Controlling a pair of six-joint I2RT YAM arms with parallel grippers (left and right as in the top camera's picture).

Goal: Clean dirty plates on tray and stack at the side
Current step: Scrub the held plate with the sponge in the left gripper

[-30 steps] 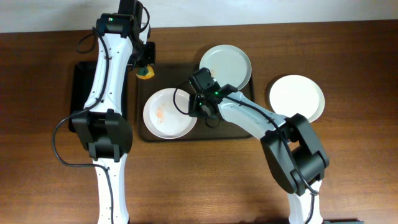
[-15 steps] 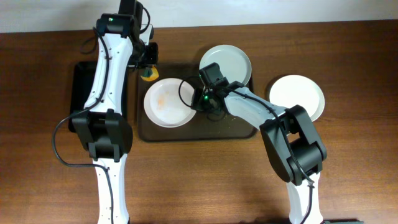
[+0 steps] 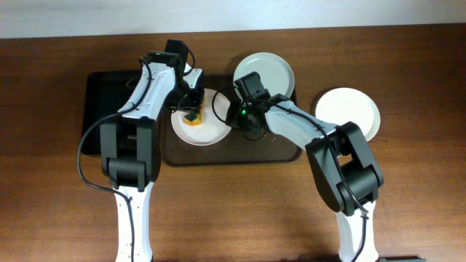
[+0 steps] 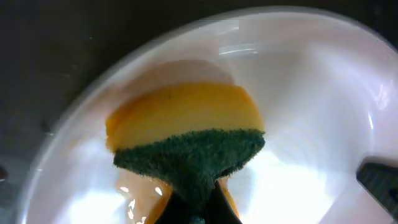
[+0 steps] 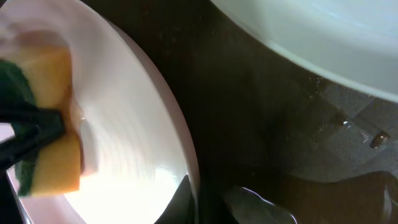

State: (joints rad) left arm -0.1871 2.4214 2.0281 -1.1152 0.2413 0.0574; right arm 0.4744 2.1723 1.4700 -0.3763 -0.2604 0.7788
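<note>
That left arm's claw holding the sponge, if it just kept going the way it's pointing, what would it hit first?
The left gripper, shut on the sponge, points down into the plate; the sponge seems to touch it, so the plate's surface comes first.

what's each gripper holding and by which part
Left gripper: sponge, by its green scrub side. Right gripper: seemingly the plate under it, by its rim.

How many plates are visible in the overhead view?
3. One plate on the tray's left half, under the sponge; a second plate over the tray's top-right corner; a third plate on the table beside the tray. None seems hidden.
</note>
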